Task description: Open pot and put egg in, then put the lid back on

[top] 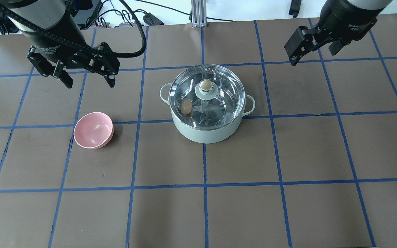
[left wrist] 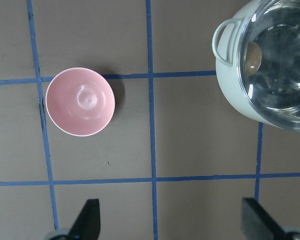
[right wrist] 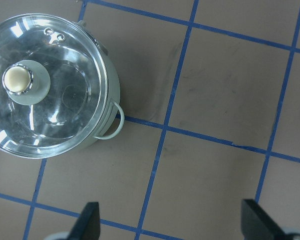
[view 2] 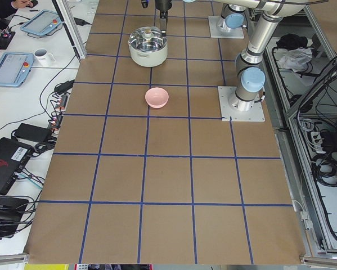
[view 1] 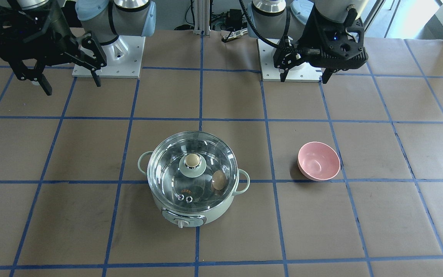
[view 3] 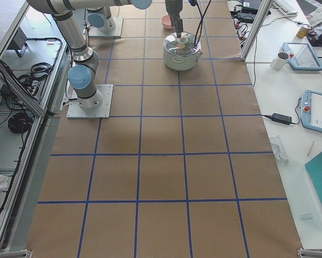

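Observation:
The mint-green pot (view 1: 221, 209) stands mid-table, and it also shows in the overhead view (top: 205, 132). The clear glass lid (view 1: 169, 169) with its tan knob (view 1: 192, 159) sits closed on the pot. The tan-brown egg (view 1: 218, 180) lies inside the pot under the glass, near the handle on the bowl's side; it also shows in the overhead view (top: 185, 106) and in the left wrist view (left wrist: 253, 55). My left gripper (top: 90, 83) is open and empty, raised behind the bowl. My right gripper (top: 314, 57) is open and empty, raised to the pot's far right.
A small pink bowl (top: 93, 130) sits empty on the table on my left of the pot. Brown table covering with a blue tape grid (top: 205, 186) spreads around. The arm bases (view 1: 108, 57) stand at the table's rear edge.

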